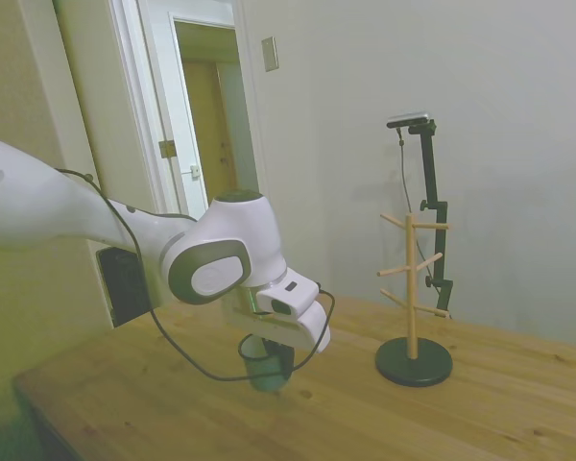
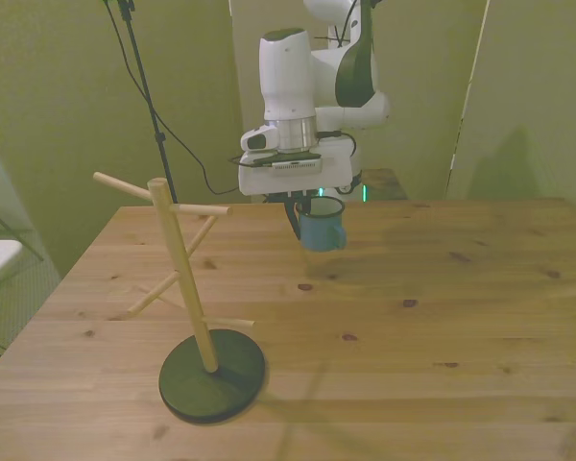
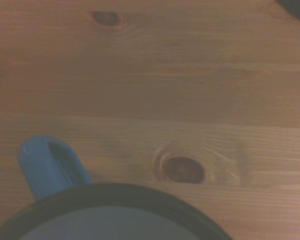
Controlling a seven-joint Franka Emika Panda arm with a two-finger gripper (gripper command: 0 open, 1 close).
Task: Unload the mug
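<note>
The light-blue mug (image 2: 323,231) stands upright under my gripper (image 2: 305,213), toward the table's far side in the front view. The dark fingers reach down at its dark rim on the side nearer the front view's left, and they look shut on the rim. In the side view the mug (image 1: 266,365) sits low at the tabletop below the white hand; I cannot tell if it touches the wood. The wrist view shows the mug's dark rim (image 3: 115,197) and blue handle (image 3: 47,167) close up over the wood.
A wooden mug tree (image 2: 182,279) with bare pegs stands on a round dark base (image 2: 211,376) near the table's front, on the front view's left. In the side view the mug tree (image 1: 412,288) stands to the right of the gripper. The wooden table (image 2: 442,317) shows dark knots.
</note>
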